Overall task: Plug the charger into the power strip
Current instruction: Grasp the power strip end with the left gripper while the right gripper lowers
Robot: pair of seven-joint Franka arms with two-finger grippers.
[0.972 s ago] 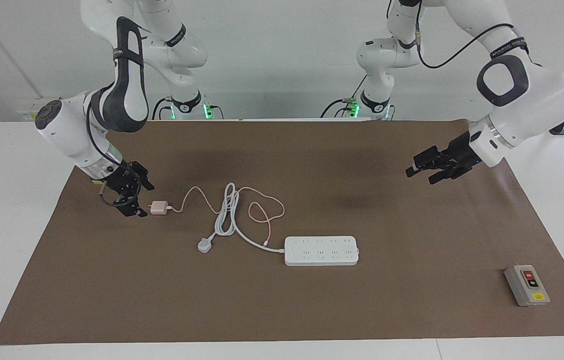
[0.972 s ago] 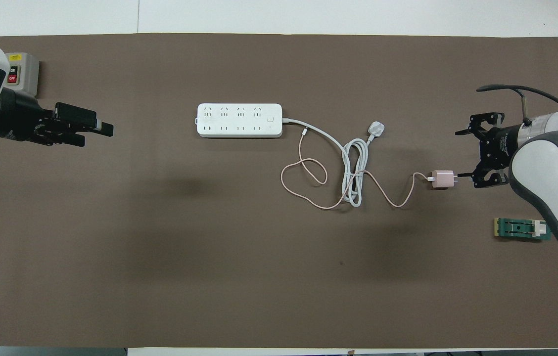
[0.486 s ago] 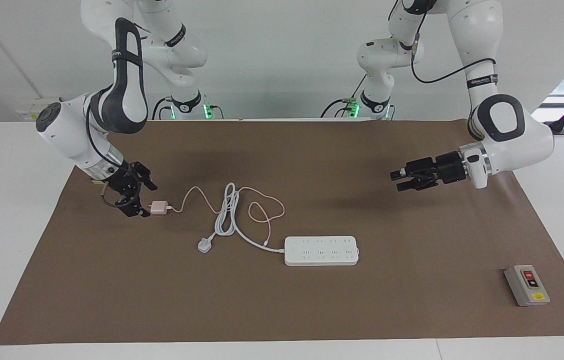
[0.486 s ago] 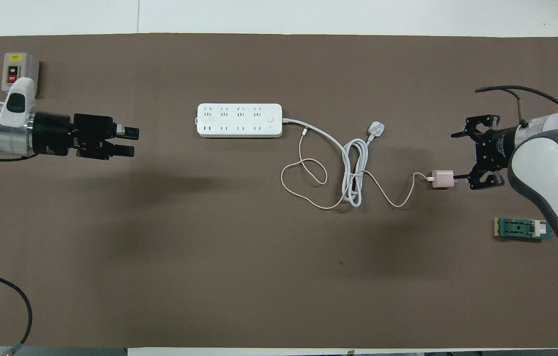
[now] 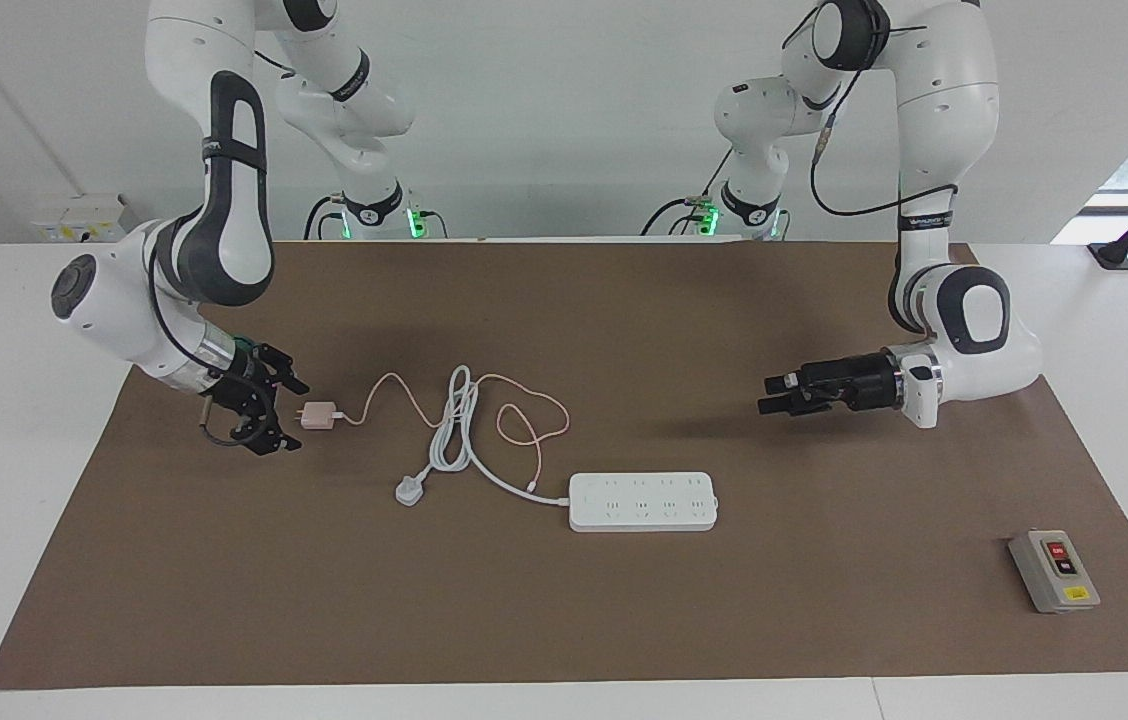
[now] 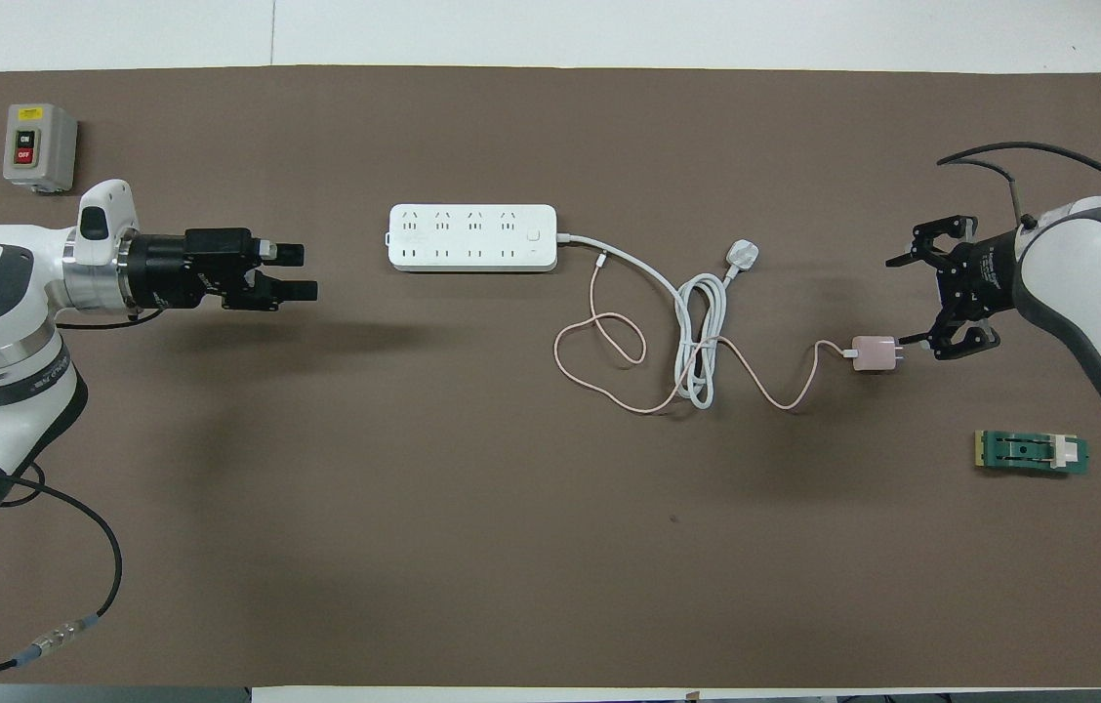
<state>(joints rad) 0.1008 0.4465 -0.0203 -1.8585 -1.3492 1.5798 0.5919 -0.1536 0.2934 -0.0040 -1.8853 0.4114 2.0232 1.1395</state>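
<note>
The pale pink charger (image 5: 317, 415) lies on the brown mat toward the right arm's end, also in the overhead view (image 6: 871, 353). Its thin pink cable (image 6: 599, 347) loops toward the white power strip (image 5: 642, 501), which lies flat mid-table, sockets up (image 6: 472, 237). My right gripper (image 5: 295, 416) is open with fingers spread wide, low beside the charger's prong end (image 6: 899, 302); I cannot tell if it touches. My left gripper (image 5: 767, 395) is open and empty, well above bare mat (image 6: 302, 271), between the power strip and the left arm's end.
A grey-white three-pin plug (image 5: 409, 491) with coiled thick white cord (image 6: 702, 337) lies between charger and strip. A grey box with red and black buttons (image 5: 1054, 570) sits far out at the left arm's end. A small green part (image 6: 1031, 452) lies near the right arm.
My left gripper has come down and moved toward the middle of the table, levelling out. My right gripper has shifted slightly beside the charger. Charger and power strip have not moved.
</note>
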